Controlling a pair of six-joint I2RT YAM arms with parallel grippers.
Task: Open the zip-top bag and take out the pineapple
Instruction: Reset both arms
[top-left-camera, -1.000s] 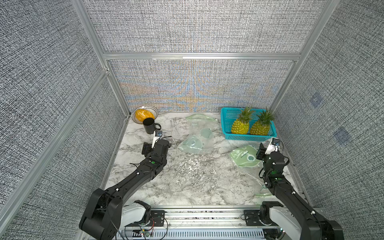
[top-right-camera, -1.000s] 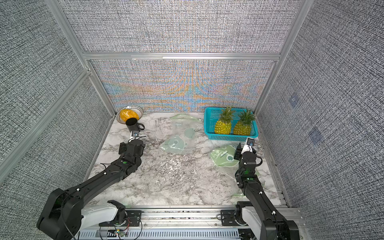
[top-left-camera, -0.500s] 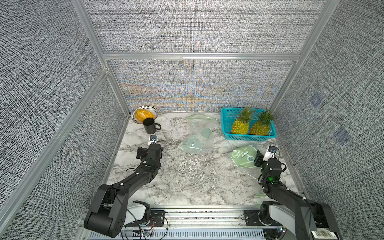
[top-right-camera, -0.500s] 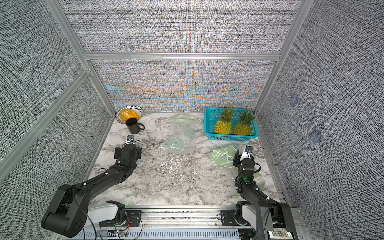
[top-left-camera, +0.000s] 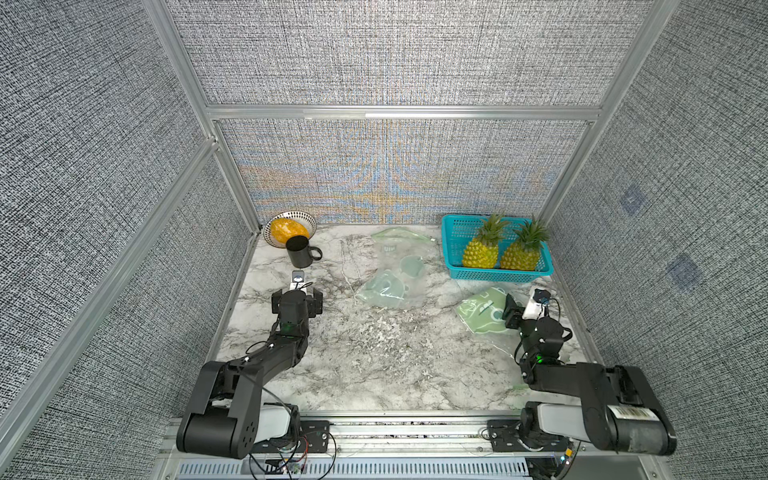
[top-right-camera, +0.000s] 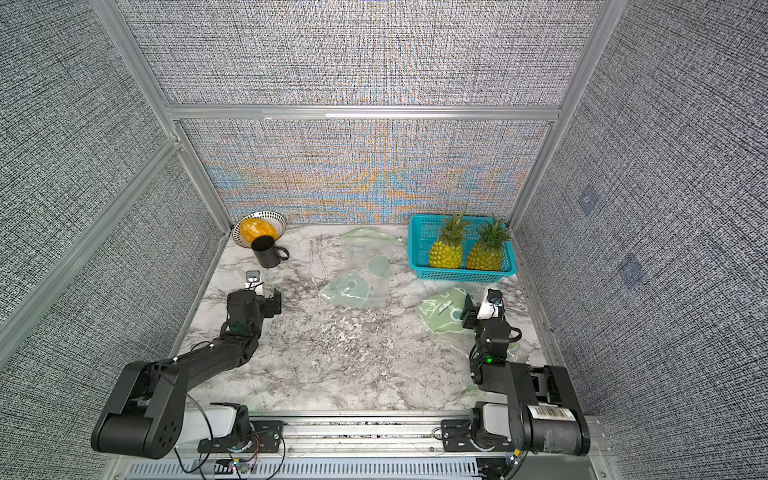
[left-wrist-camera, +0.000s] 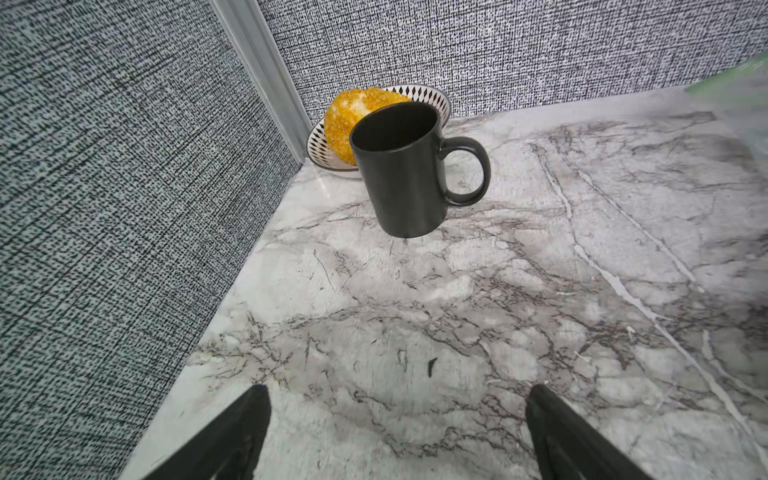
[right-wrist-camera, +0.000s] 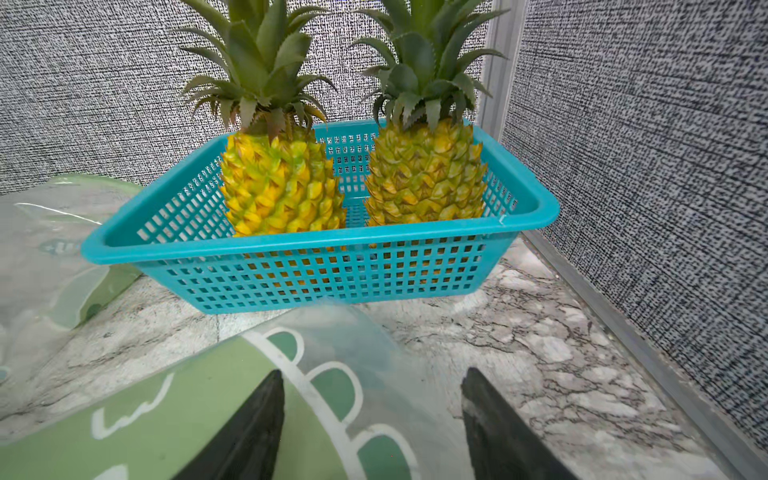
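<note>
Two pineapples (top-left-camera: 482, 249) (top-left-camera: 521, 255) stand upright in a teal basket (top-left-camera: 448, 245) at the back right; the right wrist view also shows them (right-wrist-camera: 282, 187) (right-wrist-camera: 428, 174). A green-printed zip-top bag (top-left-camera: 482, 311) lies flat in front of the basket. My right gripper (top-left-camera: 519, 303) hovers open over that bag's right edge (right-wrist-camera: 187, 395), gripping nothing (right-wrist-camera: 372, 374). A clear zip-top bag (top-left-camera: 390, 282) stretches from mid-table to the back. My left gripper (top-left-camera: 297, 291) is open over bare marble (left-wrist-camera: 398, 390).
A black mug (top-left-camera: 300, 251) (left-wrist-camera: 407, 174) stands just beyond my left gripper, with a patterned bowl (top-left-camera: 305, 220) holding an orange lump behind it in the back left corner. Grey walls with metal posts close in the table on three sides.
Both arms have drawn back toward the front rail. My left gripper has shifted left, away from the clear bag, and opened wide. My right gripper's jaws have also spread.
</note>
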